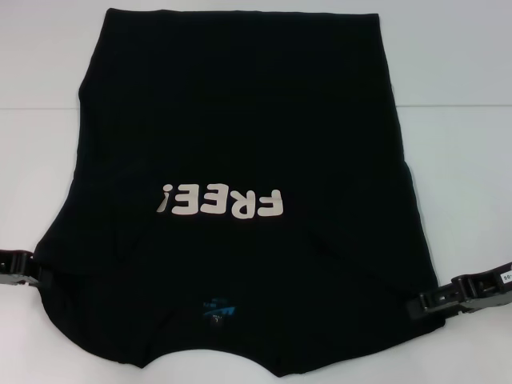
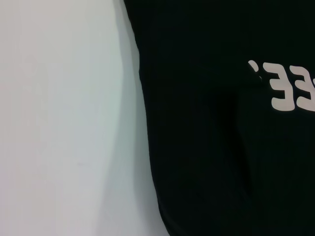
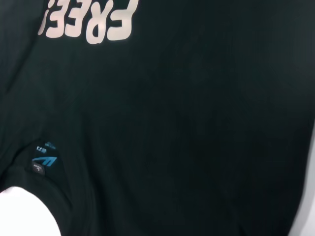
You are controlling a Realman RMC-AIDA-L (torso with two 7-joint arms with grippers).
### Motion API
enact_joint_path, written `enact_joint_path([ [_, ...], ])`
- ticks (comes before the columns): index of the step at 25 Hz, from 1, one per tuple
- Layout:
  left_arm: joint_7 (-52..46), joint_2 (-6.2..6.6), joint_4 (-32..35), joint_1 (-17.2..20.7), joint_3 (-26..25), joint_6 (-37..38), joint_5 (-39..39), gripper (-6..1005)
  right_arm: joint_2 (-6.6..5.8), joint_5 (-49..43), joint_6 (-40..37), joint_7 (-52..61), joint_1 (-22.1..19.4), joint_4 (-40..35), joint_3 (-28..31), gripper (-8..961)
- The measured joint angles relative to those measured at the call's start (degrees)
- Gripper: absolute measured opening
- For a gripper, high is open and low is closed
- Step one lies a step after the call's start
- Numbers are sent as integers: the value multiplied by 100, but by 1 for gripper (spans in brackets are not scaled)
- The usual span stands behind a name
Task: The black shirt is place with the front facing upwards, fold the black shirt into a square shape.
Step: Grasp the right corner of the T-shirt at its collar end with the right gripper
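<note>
The black shirt (image 1: 240, 136) lies flat on the white table (image 1: 456, 160), front up, with its neck toward me. The cream "FREE!" lettering (image 1: 222, 203) reads upside down, and the small blue neck label (image 1: 218, 308) is near the front edge. My left gripper (image 1: 30, 272) is at the shirt's left edge, low by the shoulder. My right gripper (image 1: 428, 302) is at the shirt's right edge by the other shoulder. The left wrist view shows the shirt's side edge (image 2: 221, 147) and part of the lettering (image 2: 290, 91). The right wrist view shows the lettering (image 3: 88, 22) and the label (image 3: 43, 158).
Bare white table shows on both sides of the shirt (image 2: 59, 123) and beyond its far hem. A little table shows inside the neck opening (image 3: 24, 211). A faint seam runs across the table behind the shirt's middle.
</note>
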Motion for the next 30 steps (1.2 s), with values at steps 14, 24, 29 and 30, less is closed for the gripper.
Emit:
enact_joint_path([
  [14, 8, 0, 0, 0, 0, 20, 0, 33, 93, 91, -69, -105, 92, 81, -20, 786],
  [24, 4, 0, 0, 0, 0, 24, 0, 34, 85, 209, -57, -165, 101, 134, -12, 749],
  [29, 5, 0, 0, 4, -7, 23, -1, 34, 108, 211, -63, -168, 156, 188, -39, 731],
  [30, 5, 0, 0, 6, -8, 24, -2, 34, 114, 211, -59, -177, 174, 211, -42, 727],
])
